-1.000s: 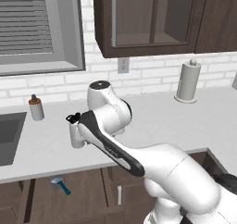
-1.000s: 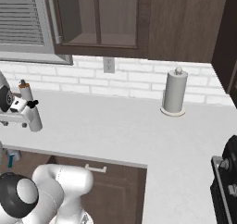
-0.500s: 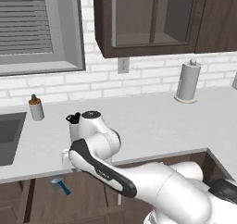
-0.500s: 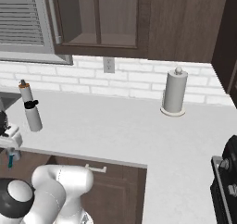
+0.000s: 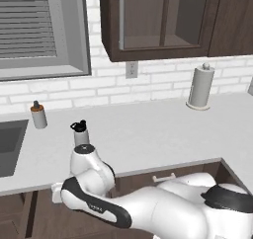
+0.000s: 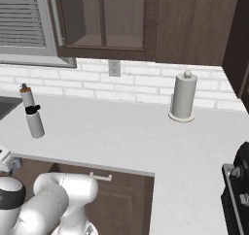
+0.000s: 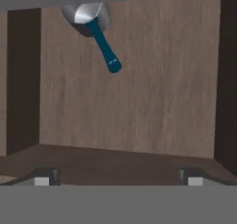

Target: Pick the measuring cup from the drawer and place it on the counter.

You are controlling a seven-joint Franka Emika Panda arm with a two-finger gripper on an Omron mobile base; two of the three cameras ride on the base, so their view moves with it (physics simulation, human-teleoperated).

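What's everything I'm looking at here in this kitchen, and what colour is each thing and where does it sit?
counter: one, light grey-white, running along the white brick wall.
sink: one, dark, cut into the counter's left end.
water bottle: one, grey with black cap, upright on the counter near its front edge.
small bottle: one, grey with brown top, on the counter beside the sink.
paper towel roll: one, grey-white, upright by the wall.
wall cabinet: dark brown, above the counter.
drawer: one, dark brown wood, open below the counter.
measuring cup: one, metallic with teal-blue handle, lying at the drawer's far end.
arm: white, bent low before the counter.
hand: open, above the drawer, holding nothing.
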